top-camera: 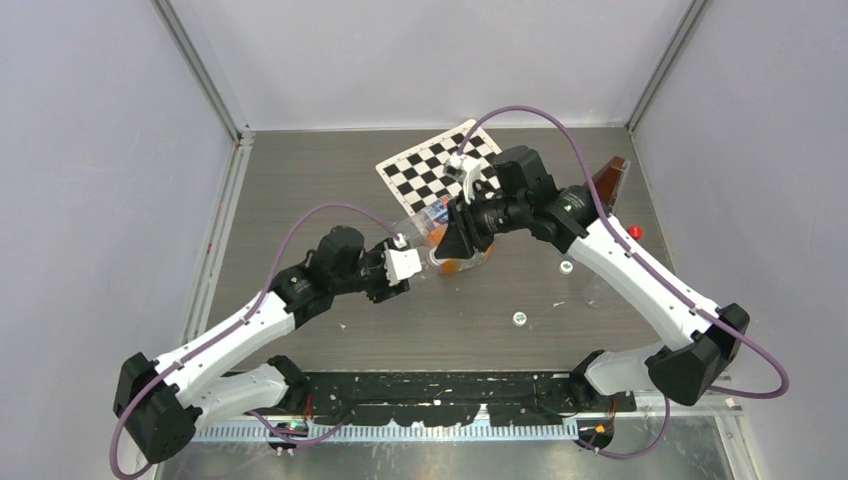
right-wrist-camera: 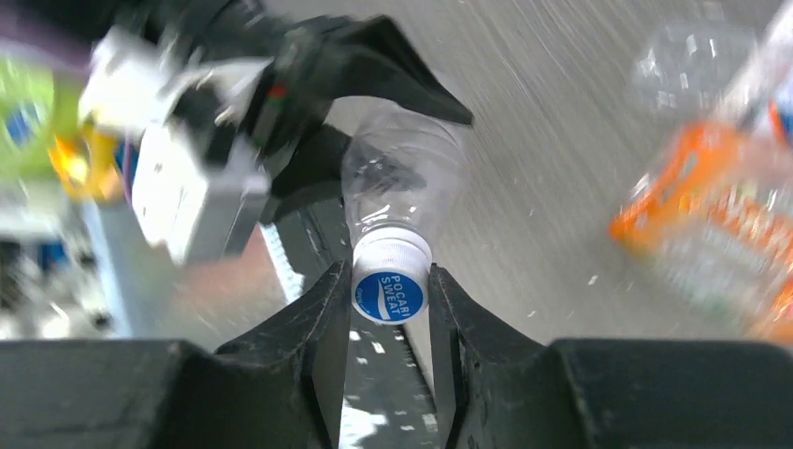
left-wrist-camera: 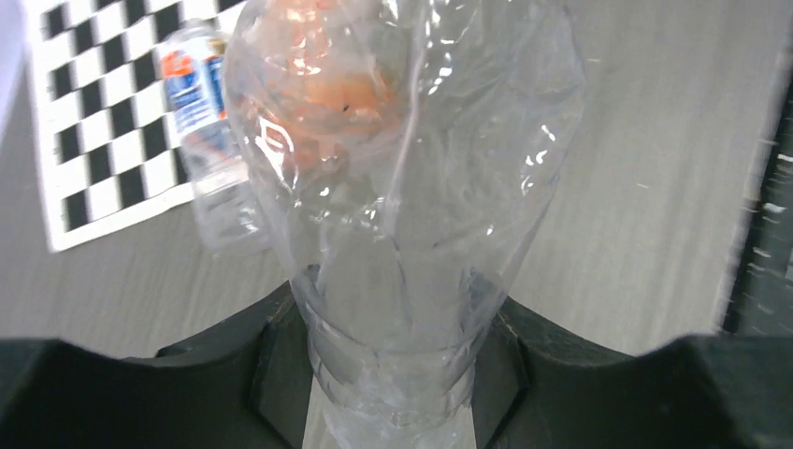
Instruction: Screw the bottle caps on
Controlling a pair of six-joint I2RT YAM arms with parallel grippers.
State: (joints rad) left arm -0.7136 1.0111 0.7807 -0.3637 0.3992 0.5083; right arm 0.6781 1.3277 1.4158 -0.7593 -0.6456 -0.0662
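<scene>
My left gripper [left-wrist-camera: 393, 313] is shut on a clear plastic bottle [left-wrist-camera: 411, 187] and holds it off the table, pointing toward the right arm. A white bottle cap [right-wrist-camera: 391, 281] with a blue printed top sits on the neck of that bottle [right-wrist-camera: 402, 168]. The jaws of my right gripper [right-wrist-camera: 390, 277] press on both sides of this cap. In the top view the two grippers meet over the table's middle, the left gripper [top-camera: 405, 265] left of the right gripper [top-camera: 452, 240]. Two loose white caps [top-camera: 519, 318] [top-camera: 566, 267] lie on the table to the right.
An orange-labelled bottle [top-camera: 458, 264] lies under the grippers. A blue-labelled bottle [left-wrist-camera: 201, 122] rests at the edge of the checkerboard mat [top-camera: 425, 170]. A clear bottle [top-camera: 595, 290], a red cap [top-camera: 634, 232] and a brown bottle [top-camera: 610, 180] are at the right.
</scene>
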